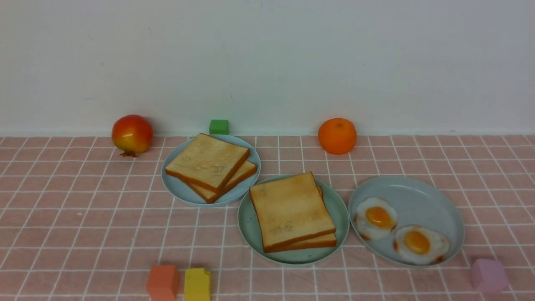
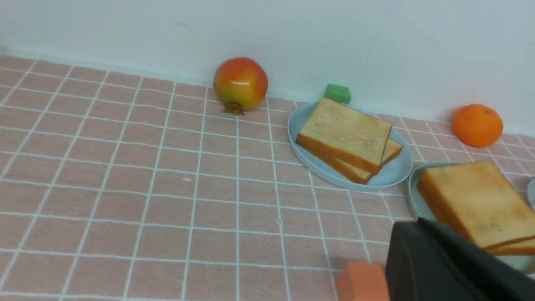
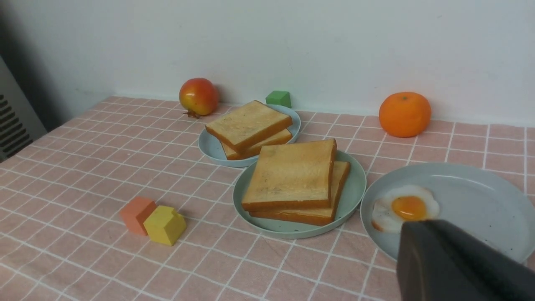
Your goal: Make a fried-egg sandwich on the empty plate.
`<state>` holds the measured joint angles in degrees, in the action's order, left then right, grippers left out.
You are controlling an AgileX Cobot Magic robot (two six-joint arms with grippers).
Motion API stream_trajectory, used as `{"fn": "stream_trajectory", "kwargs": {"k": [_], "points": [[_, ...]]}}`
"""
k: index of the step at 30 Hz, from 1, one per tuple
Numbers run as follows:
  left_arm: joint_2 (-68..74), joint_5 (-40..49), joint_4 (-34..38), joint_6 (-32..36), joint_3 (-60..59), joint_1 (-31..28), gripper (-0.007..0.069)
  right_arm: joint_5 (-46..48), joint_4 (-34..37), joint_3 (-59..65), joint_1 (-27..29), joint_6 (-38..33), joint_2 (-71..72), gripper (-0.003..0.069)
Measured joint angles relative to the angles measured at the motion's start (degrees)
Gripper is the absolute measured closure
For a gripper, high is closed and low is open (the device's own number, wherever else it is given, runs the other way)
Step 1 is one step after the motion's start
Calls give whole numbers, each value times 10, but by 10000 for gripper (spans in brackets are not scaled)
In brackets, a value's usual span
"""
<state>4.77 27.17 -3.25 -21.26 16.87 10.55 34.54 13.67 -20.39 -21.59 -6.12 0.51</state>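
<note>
Resting on the round mint-green plastic plate at the worktop's middle, two stacked square golden-brown toast slices; egg between them not visible. Lay between smaller pale blue plate of toast and larger blue-grey plate with two toy fried eggs. Left gripper and right gripper both closed, gripping nothing.

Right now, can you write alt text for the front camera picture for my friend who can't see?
Three plates sit on a pink checked cloth: two hold stacked toast, one holds two fried eggs. Fruit and colored blocks lie around them.
</note>
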Motion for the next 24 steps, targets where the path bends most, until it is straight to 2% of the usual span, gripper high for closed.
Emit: {"fn": "stream_trajectory", "kwargs": {"k": [7, 11, 16, 22, 24], "points": [[-53, -36, -6, -2, -167, 0, 613, 0, 0, 0, 0, 0, 0, 643], [-53, -49, -5, 10, -176, 0, 613, 2, 1, 0, 0, 0, 0, 643], [-53, -51, -5, 109, -176, 0, 613, 3, 0, 0, 0, 0, 0, 640], [-53, -53, -4, 116, -176, -2, 612, 3, -2, 0, 0, 0, 0, 634], [-53, -53, -4, 116, -176, -20, 612, 3, -2, 0, 0, 0, 0, 631]]}}
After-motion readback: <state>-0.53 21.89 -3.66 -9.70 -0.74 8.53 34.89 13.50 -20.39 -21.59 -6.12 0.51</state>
